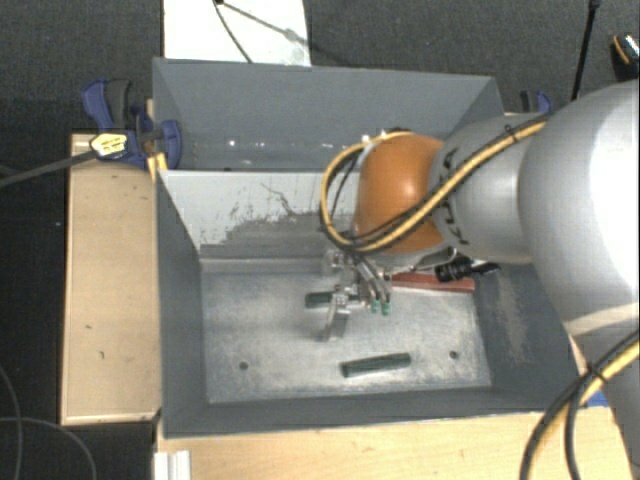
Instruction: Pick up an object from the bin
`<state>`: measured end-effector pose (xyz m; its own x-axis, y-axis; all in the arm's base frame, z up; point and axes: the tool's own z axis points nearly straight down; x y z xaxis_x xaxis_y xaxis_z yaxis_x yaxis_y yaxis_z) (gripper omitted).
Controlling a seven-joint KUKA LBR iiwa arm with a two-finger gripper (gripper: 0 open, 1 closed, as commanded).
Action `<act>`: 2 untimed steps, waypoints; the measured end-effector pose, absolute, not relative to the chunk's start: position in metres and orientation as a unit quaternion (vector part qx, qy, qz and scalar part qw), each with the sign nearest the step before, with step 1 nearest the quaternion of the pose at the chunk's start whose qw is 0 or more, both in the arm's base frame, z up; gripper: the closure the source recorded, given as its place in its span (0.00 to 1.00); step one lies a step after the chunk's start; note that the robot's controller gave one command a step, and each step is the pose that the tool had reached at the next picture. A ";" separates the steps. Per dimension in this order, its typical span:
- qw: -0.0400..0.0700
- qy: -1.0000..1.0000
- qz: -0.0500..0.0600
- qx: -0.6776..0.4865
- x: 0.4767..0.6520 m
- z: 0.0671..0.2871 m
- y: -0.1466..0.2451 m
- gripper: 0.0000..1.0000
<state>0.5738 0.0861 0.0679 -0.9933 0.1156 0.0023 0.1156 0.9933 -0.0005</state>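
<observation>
The gripper (338, 310) hangs low over the bin's (250, 358) bare floor — clenched or released, I cannot tell. A dark green bar (376, 365) lies near it, toward the front wall and slightly right; further right, a flat red piece (442, 282).

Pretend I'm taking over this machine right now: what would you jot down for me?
Gripper: low over the middle of the bin floor; whether it grips anything can't be told.
Things: a dark green bar lies flat near the front, apart from the gripper; a red flat piece lies at the back right, partly under the arm.
Done: arm is down in the bin.
Left: grasp one thing and lift it out.
</observation>
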 end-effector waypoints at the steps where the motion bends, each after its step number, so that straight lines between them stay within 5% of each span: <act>1: 0.001 -0.998 0.000 -0.060 0.574 0.068 0.086 0.00; 2: 0.000 -0.998 -0.001 -0.061 0.574 0.069 0.086 1.00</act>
